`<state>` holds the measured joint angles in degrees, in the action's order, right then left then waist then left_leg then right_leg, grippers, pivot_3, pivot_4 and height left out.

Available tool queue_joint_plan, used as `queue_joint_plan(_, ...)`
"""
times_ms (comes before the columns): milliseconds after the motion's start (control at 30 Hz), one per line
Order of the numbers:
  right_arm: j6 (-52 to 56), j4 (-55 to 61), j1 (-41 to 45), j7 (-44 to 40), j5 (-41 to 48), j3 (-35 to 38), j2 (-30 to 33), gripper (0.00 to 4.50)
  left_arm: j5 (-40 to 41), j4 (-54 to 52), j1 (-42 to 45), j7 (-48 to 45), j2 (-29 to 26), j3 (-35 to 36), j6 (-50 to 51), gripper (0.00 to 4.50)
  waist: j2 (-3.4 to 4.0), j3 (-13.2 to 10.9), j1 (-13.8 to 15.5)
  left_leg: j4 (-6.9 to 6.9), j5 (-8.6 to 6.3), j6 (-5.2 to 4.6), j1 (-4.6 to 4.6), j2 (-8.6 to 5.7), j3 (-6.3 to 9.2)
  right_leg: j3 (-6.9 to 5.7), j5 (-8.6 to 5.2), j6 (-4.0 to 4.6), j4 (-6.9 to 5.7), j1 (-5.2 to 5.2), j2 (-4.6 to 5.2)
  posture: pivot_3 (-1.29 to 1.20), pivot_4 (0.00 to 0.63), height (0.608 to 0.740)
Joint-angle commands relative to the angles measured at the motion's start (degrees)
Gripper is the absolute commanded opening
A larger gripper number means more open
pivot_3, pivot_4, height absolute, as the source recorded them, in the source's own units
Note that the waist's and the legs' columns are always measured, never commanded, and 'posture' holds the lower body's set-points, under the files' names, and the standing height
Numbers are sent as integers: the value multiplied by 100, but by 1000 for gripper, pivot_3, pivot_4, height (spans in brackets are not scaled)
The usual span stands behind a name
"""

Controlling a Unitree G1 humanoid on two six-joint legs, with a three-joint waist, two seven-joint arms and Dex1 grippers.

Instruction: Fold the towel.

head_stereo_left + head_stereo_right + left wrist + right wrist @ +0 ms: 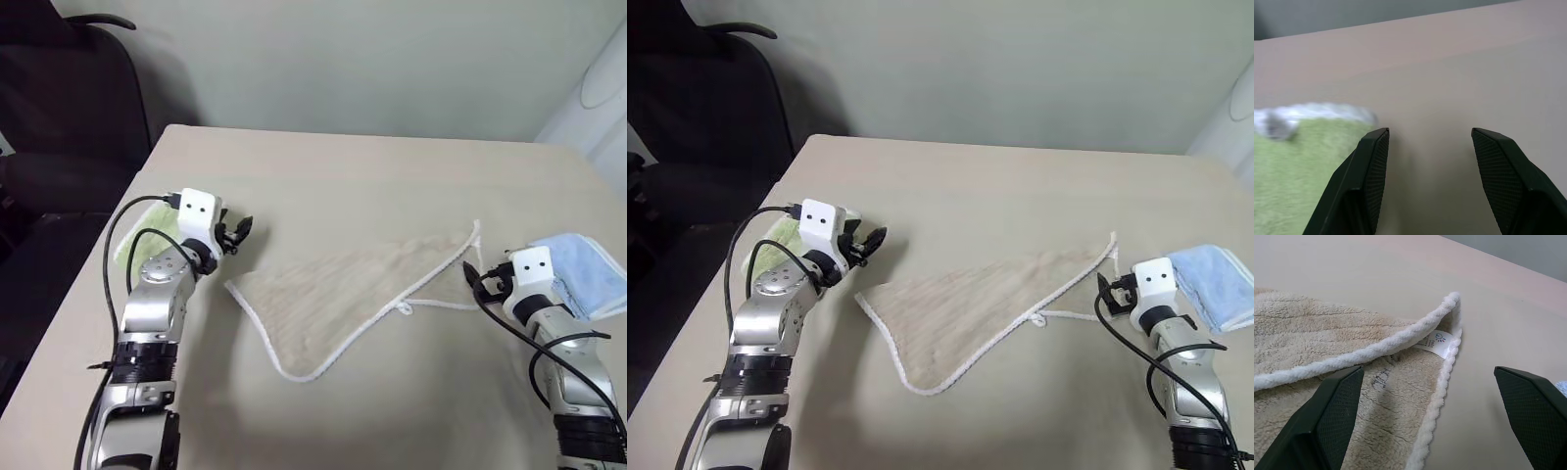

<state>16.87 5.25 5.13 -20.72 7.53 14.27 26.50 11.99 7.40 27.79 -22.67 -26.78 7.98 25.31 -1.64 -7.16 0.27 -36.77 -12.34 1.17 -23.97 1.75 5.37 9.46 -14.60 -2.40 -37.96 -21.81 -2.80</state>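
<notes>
Left eye view: the towel (pixel 353 294) lies folded into a rough triangle in the middle of the surface (pixel 372 176). The left pincer (pixel 238 233) hangs released, grasping nothing, near the towel's left corner, beside a light green towel (pixel 147 230). The right pincer (pixel 473 274), spread wide and empty, sits just beside the towel's right corner, with a light blue towel (pixel 588 269) beyond it.
</notes>
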Motion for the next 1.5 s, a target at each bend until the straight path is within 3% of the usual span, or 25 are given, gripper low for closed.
queue_joint_plan(33,-195,78,166,45,-34,53,94,4500,-30,-192,-19,-74,21,-76,-66,2930,0,0,-2,1,0,0,0,0,0,0,0,0,0,0,0,0,150,735)
queue_joint_plan(333,-514,-78,544,-264,-326,-167,617,4500,-118,-38,49,-160,61,-166,-284,2930,0,0,-8,5,0,0,-1,0,0,2,1,1,0,-1,0,0,150,735)
queue_joint_plan(567,-1404,-520,558,-759,-1099,-542,1717,4500,-194,142,108,-202,324,-398,-519,2930,1,0,23,7,0,0,-6,0,0,-1,0,0,4,3,5,0,150,735)
queue_joint_plan(667,-1658,-673,539,-782,-1206,-594,1871,4500,-243,165,115,-189,382,-439,-561,2930,0,0,18,7,0,0,-6,0,-1,-1,0,-1,4,4,6,0,150,735)
queue_joint_plan(900,-3401,-2523,1814,-964,-2587,-1681,2917,4500,-23,-382,-275,-839,253,-569,-419,2930,6,-2,-50,7,0,0,-4,1,-5,8,6,-7,1,1,6,0,150,735)
queue_joint_plan(1133,-4708,-4488,3551,-648,-3851,-2889,2809,4500,455,-1285,-822,-2249,-366,-943,-146,2930,8,-3,-66,26,2,-6,-8,7,0,2,13,3,-2,-17,6,0,150,735)
queue_joint_plan(1433,-5577,-6187,4791,-10,-4868,-3886,2421,4500,647,-2071,-869,-4133,-1694,-1585,-132,2930,18,-1,-54,45,6,-12,-24,11,0,0,14,10,-2,-38,11,0,150,735)
queue_joint_plan(1500,-5711,-6347,4901,5,-4898,-3951,2388,4119,544,-2127,-832,-4354,-1861,-1732,-278,2966,19,-1,-59,46,6,-13,-37,12,1,0,15,12,-3,-52,12,0,150,735)
